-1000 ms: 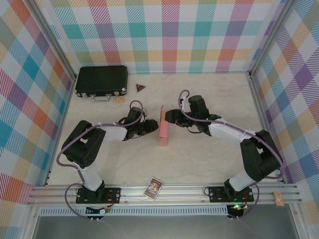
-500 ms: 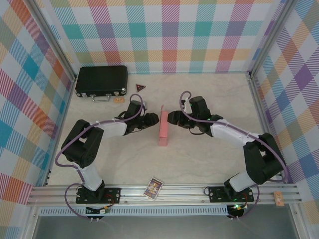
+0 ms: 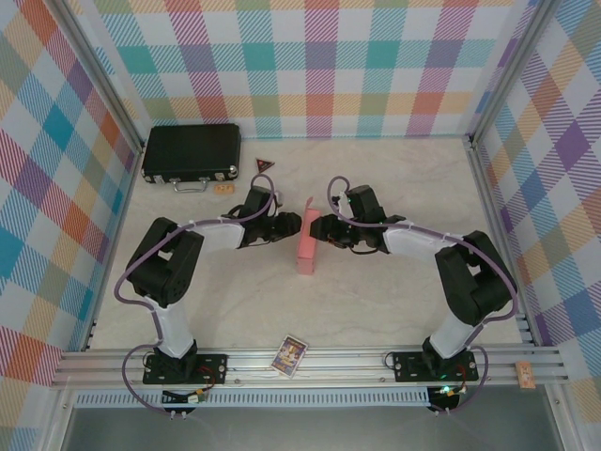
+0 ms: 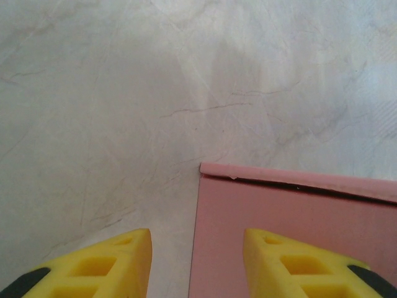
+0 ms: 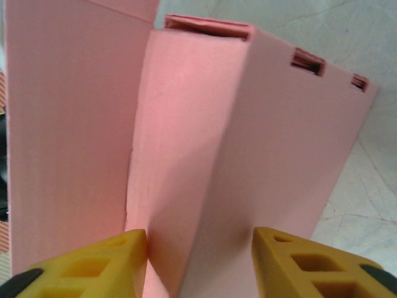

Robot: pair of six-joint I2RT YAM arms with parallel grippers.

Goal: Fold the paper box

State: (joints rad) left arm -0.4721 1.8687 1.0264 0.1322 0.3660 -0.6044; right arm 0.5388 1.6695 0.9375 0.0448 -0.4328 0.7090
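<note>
The pink paper box stands on edge as a narrow upright piece at the table's middle. My left gripper is close against its left side and my right gripper against its right side. In the left wrist view the left gripper is open; the box's flat pink face lies under its right finger and the box's corner edge falls between the fingers. In the right wrist view the right gripper straddles a folded ridge of the box, jaws apart, with a raised flap at the left.
A black hard case lies at the back left, with a small dark triangle and a tan tag near it. A picture card rests on the front rail. Checked walls enclose the marble table.
Both grippers have closed in on the box from either side. The right gripper moved down and its jaws narrowed a little. The box's top leans slightly more to the right.
</note>
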